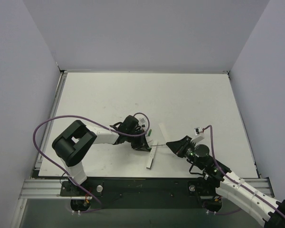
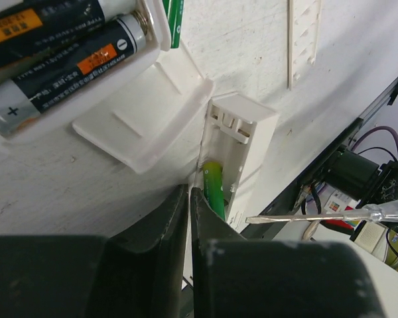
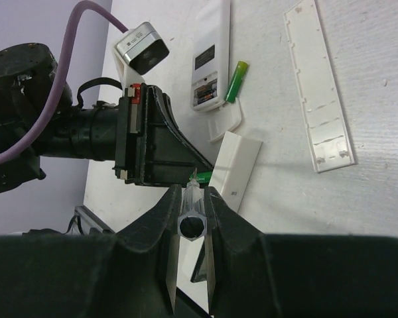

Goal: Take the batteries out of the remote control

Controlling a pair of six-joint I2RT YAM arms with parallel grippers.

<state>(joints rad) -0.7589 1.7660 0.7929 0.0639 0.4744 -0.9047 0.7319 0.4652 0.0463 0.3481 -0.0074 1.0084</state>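
A small white remote (image 2: 249, 149) stands on its edge, its compartment open, with a green battery (image 2: 212, 189) still inside. It also shows in the top view (image 1: 150, 160) and the right wrist view (image 3: 237, 165). My left gripper (image 2: 189, 193) is shut, its tips pinching the remote's side wall beside that battery. My right gripper (image 3: 193, 199) is shut on a clear-handled screwdriver (image 3: 193, 215), whose tip (image 2: 285, 217) points at the remote. A second green battery (image 3: 236, 81) lies loose on the table.
A second, larger remote (image 2: 129, 63) lies open with two dark batteries (image 2: 60, 63) in it. Its small white cover (image 2: 142, 126) lies beside it. A long white cover piece (image 3: 318, 86) lies further off. The table's near edge and rail (image 1: 147, 183) are close.
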